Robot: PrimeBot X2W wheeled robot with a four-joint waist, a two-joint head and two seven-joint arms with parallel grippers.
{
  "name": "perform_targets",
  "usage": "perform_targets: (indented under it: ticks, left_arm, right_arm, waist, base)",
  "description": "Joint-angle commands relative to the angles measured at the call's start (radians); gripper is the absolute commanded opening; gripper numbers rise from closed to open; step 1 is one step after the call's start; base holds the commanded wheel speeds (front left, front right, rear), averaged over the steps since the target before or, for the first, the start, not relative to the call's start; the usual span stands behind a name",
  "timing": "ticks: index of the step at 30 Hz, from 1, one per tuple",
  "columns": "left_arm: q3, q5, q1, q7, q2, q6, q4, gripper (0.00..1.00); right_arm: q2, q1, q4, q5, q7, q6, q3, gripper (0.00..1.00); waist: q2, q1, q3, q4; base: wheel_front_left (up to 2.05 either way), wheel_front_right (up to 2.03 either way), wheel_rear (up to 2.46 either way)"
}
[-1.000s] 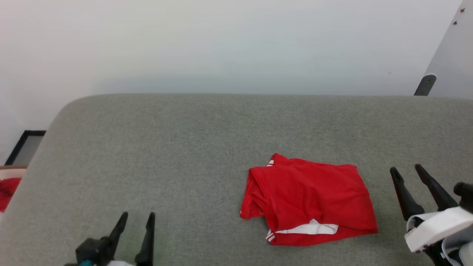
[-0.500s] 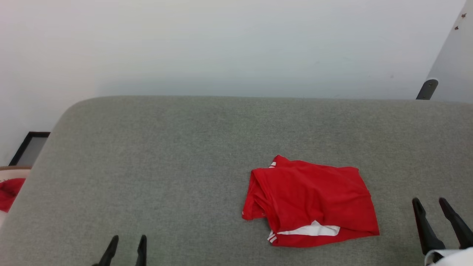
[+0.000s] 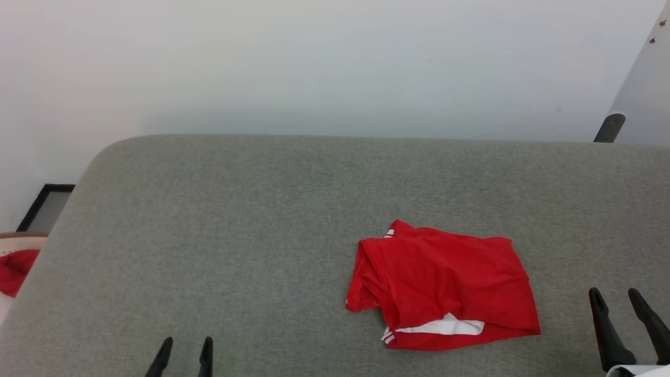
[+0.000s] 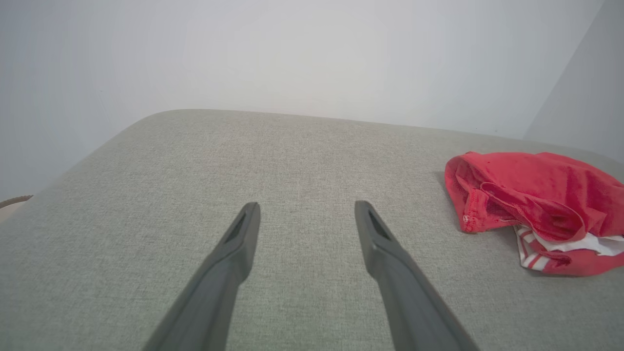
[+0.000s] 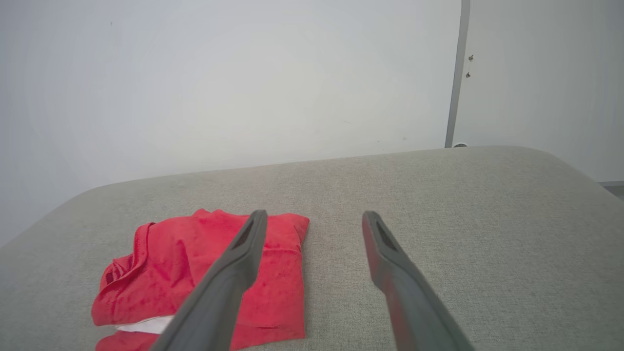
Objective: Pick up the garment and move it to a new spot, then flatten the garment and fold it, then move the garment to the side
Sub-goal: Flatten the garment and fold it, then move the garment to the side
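**Grey fabric surface (image 3: 261, 209) carries the folded garment (image 3: 445, 277), with both grippers clear of it**

Pale, bare wall (image 3: 335, 63) backs a padded top with rounded corners, covered in a short, felt-like weave that should grip cloth rather than let it slide. The garment lies right of centre on the near half, folded into a rough rectangle. It is soft red knit, mostly plain, with a white strip (image 3: 445, 325) peeking out along its near edge and striped trim at two corners. Its left side bunches into loose rolled layers and the top face is lightly rumpled.

The left gripper (image 3: 187, 340) sits at the near edge, well apart from the garment, its two long dark tapering fingers parted by a moderate gap with nothing between them. The right gripper (image 3: 613, 291) is near the garment's right side without touching it, likewise parted and empty.

Both seem placed low and wide so the cloth lies undisturbed. The fold looks rough, and the bunched left side suggests the garment is still to be worked on.

A red cloth scrap (image 3: 13, 269) lies beyond the surface's left edge.
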Motion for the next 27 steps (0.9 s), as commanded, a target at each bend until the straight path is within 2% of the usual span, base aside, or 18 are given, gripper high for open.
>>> perform_targets:
  ticks: [1,7,10,16,20,23,27]
  left_arm:
    - [-0.002,0.003,0.003,0.0,-0.004,-0.002,-0.006,1.0]
    - [-0.009,0.009,-0.007,0.0,-0.012,-0.002,-0.011,1.0]
    - [-0.016,0.012,-0.023,0.0,-0.02,-0.002,-0.012,1.0]
    - [-0.058,0.017,-0.105,0.0,-0.035,-0.002,-0.004,1.0]
    - [-0.09,0.018,-0.173,0.0,-0.043,-0.002,0.01,1.0]
    - [-0.109,0.008,-0.214,0.0,-0.05,-0.002,0.02,1.0]
    - [-0.128,-0.007,-0.263,0.0,-0.058,-0.002,0.036,1.0]
  right_arm:
    - [0.008,0.011,-0.011,-0.011,0.008,-0.001,-0.005,1.0]
    - [-0.003,-0.028,-0.018,-0.006,0.041,-0.001,0.011,1.0]
    - [-0.03,-0.081,0.0,-0.003,0.098,-0.001,0.04,1.0]
    - [-0.133,-0.254,0.077,0.009,0.317,-0.001,0.133,1.0]
    - [-0.187,-0.36,0.15,0.068,0.494,-0.001,0.195,1.0]
    - [-0.216,-0.422,0.204,0.125,0.634,-0.001,0.228,1.0]
    - [-0.235,-0.474,0.258,0.195,0.76,-0.001,0.269,1.0]
  waist:
    - [0.0,0.0,0.002,0.004]
    - [0.0,0.0,0.015,0.015]
    - [0.0,0.0,0.034,0.021]
    - [0.0,0.0,0.111,0.045]
    - [0.0,0.0,0.155,0.067]
    - [0.0,0.0,0.188,0.083]
    - [0.0,0.0,0.229,0.103]
  base:
    - [0.0,0.0,0.0]
    - [0.0,0.0,0.0]
    - [0.0,0.0,0.0]
    - [0.0,0.0,0.0]
    - [0.0,0.0,0.0]
    - [0.0,0.0,0.0]
    - [0.0,0.0,0.0]
